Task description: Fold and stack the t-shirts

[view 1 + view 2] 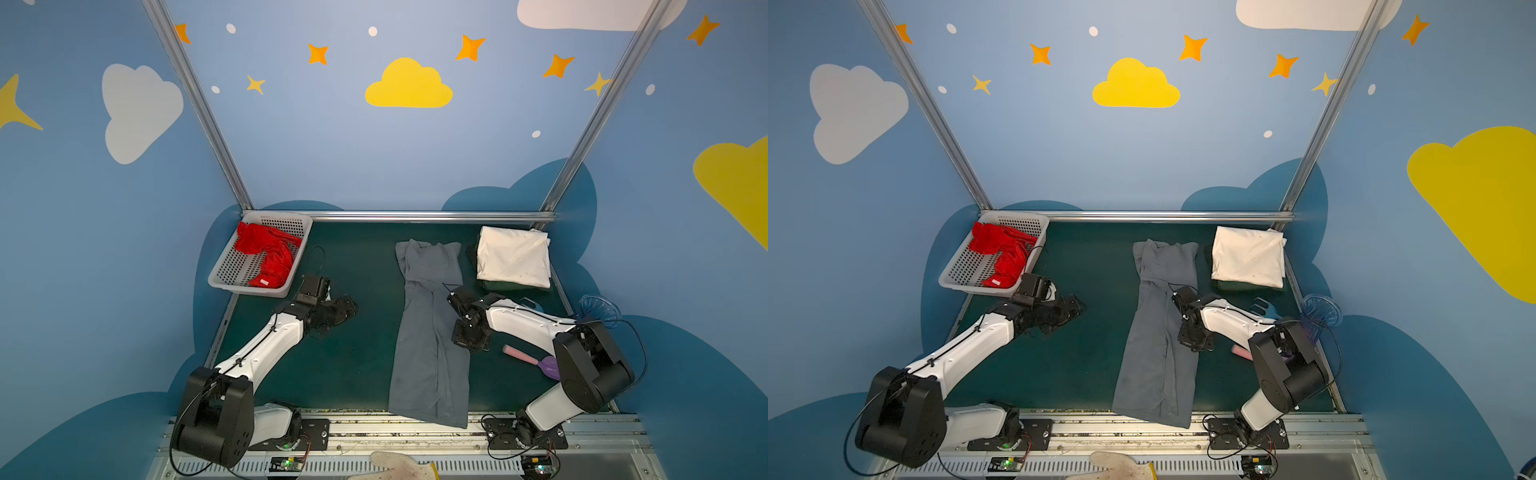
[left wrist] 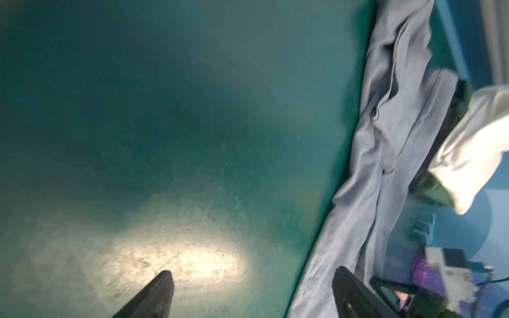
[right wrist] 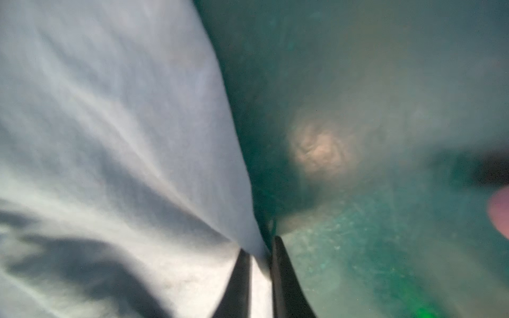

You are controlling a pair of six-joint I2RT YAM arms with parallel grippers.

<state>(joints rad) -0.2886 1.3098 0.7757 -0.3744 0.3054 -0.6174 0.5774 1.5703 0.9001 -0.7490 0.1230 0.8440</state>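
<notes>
Grey t-shirt [image 1: 428, 332] is lying as a long narrow strip down the middle of the green surface [image 1: 353, 365], with its near end hanging over the front rail [image 1: 374, 428]. Right gripper [image 3: 260, 245] is sitting at the shirt's right edge about halfway along, and its jaws are pinching that edge, you can see cloth between them in the right wrist view. Left gripper [image 2: 253, 271] is hanging over bare surface left of the shirt, jaws spread wide, gripping nothing. Cream-white t-shirt [image 1: 513, 257] is sitting folded in the far right corner on top of some dark green folded cloth [image 1: 498, 286]. Red t-shirt [image 1: 268, 253] is lying crumpled in the white basket [image 1: 232, 270] at the far left. A pink-handled purple tool [image 1: 525, 358] is lying right beside the right arm, kinda crowding that side
</notes>
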